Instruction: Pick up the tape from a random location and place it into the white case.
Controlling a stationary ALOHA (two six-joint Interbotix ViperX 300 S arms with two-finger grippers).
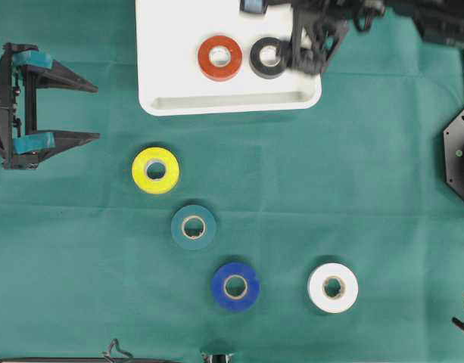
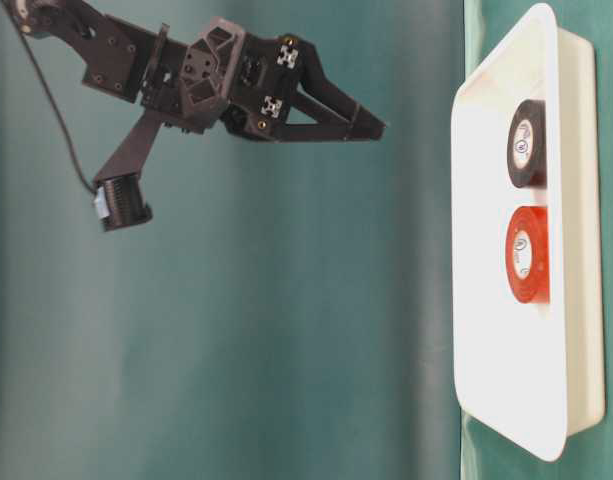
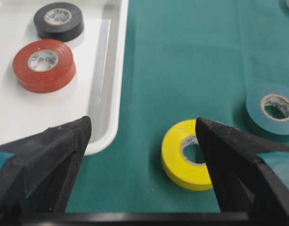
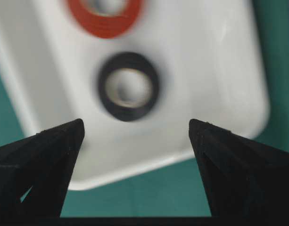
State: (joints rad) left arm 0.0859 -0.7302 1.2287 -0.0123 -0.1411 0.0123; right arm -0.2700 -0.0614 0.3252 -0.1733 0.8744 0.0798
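Left gripper (image 1: pixel 84 113) sits at the left edge of the tabletop (image 1: pixel 383 189) with jaws spread wide, holding nothing and touching nothing. Its wrist view looks between the fingers at the yellow tape roll (image 3: pixel 189 155) lying flat on the green cloth just outside the corner of the white case (image 3: pixel 106 94).

Moving right, four rolls lie on the cloth outside the case: the yellow one nearest the case, then a teal roll (image 1: pixel 193 227), a blue roll (image 1: pixel 235 286) and a white roll (image 1: pixel 333 287), each apart from the others. None is being handled.

The white case lies at the top middle of the overhead view. A red roll (image 1: pixel 220 57) and a black roll (image 1: pixel 269 57) rest inside it side by side, not touching.

Right gripper (image 1: pixel 311 57) hangs above the case's right portion, clear of the tray in the table-level view. Its jaws are wide apart and empty; the right wrist view shows the black roll below, between the two fingers, with no contact.

Assessment: the black roll is deposited and the right arm is at the release end of a placement. Four rolls are outstanding. The next move calls for an open gripper to travel to one remaining roll, descend with fingers astride its rim, and close.
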